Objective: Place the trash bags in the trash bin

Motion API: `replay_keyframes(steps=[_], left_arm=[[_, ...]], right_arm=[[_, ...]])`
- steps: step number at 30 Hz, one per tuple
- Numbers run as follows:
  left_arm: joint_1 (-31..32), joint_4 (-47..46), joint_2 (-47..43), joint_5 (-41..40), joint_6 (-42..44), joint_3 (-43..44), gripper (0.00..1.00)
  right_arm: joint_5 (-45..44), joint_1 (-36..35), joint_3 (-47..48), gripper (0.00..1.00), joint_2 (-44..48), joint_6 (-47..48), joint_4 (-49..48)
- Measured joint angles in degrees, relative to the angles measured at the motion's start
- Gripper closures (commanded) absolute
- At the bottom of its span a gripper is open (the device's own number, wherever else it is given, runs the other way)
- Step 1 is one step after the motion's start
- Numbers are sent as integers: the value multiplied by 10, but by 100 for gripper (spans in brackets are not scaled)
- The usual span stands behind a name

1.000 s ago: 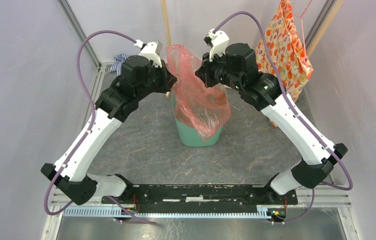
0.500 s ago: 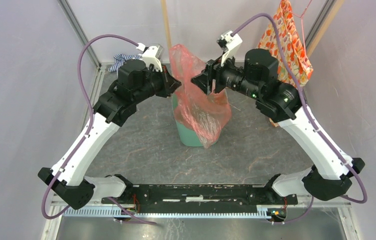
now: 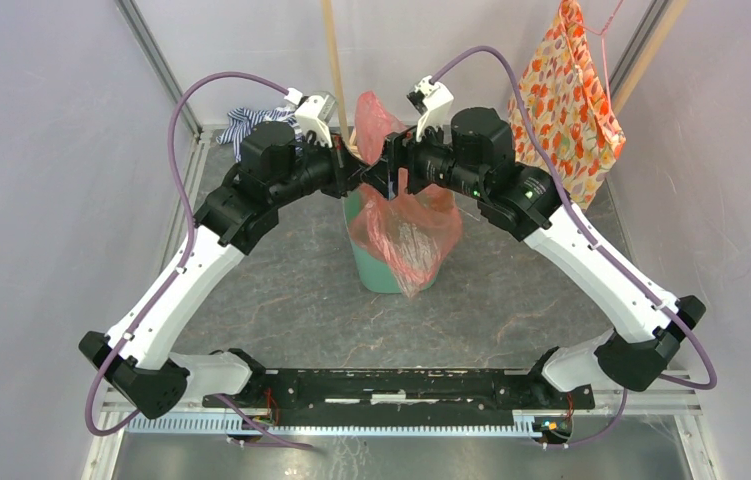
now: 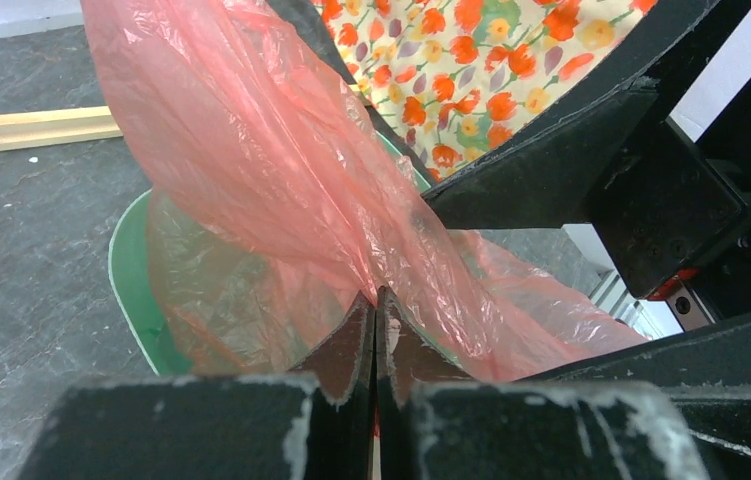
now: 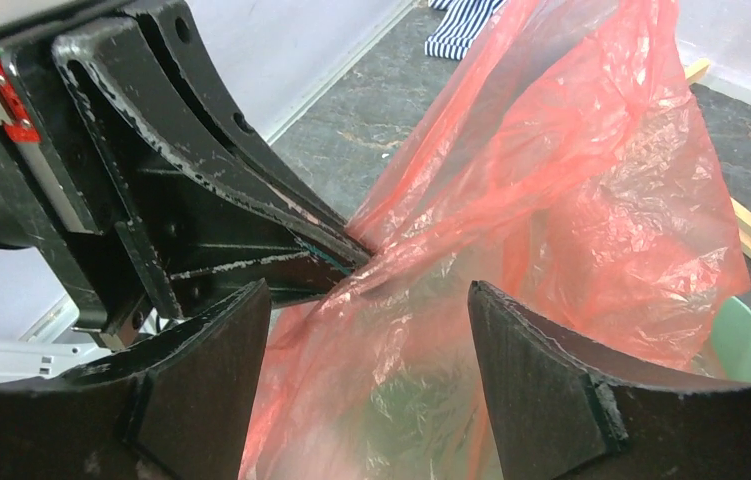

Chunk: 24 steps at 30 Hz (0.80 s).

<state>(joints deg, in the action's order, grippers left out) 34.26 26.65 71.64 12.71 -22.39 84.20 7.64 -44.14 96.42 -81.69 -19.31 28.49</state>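
- The left tool (image 4: 376, 312) is pressing its jaws together on a fold of the thin, crinkly, translucent red-orange plastic bag (image 4: 271, 170).
- The right tool (image 5: 363, 300) is standing spread, straddling the film just beside that pinch and gripping nothing.
- The bag is hanging over the tapered mint-green plastic bin (image 3: 379, 278), partly inside it and partly draping down its near side.
- A regrasp seems to be under way; next, the right tool likely needs to close on a fresh edge.
- Compared with a second ago, the right tool is no longer clamping the bag and is sitting closer to the left tool.

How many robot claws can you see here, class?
2. The left claw is shut on the red bag above the green bin; the right claw faces it, open around the same bag. None hidden.
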Motion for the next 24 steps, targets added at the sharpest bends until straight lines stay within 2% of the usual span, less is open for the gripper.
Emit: replay_keyframes(steps=[7, 10, 12, 16, 19, 22, 24], left_arm=[[0, -10, 0, 11, 0, -4, 98], [1, -19, 0, 14, 0, -9, 98], [2, -20, 0, 15, 0, -12, 98], [3, -24, 0, 15, 0, -16, 98], [3, -27, 0, 12, 0, -18, 98], [3, -24, 0, -2, 0, -18, 98], [3, -14, -1, -19, 0, -17, 98]], right_arm=[[2, -1, 0, 22, 0, -13, -13], [4, -1, -1, 26, 0, -17, -21], [9, -2, -5, 35, 0, -21, -30], [14, -3, -15, 66, 0, -27, -39], [11, -4, -17, 85, 0, -27, -39], [-4, -4, -17, 99, 3, -19, -31], [-20, -4, -16, 100, 7, -12, -21]])
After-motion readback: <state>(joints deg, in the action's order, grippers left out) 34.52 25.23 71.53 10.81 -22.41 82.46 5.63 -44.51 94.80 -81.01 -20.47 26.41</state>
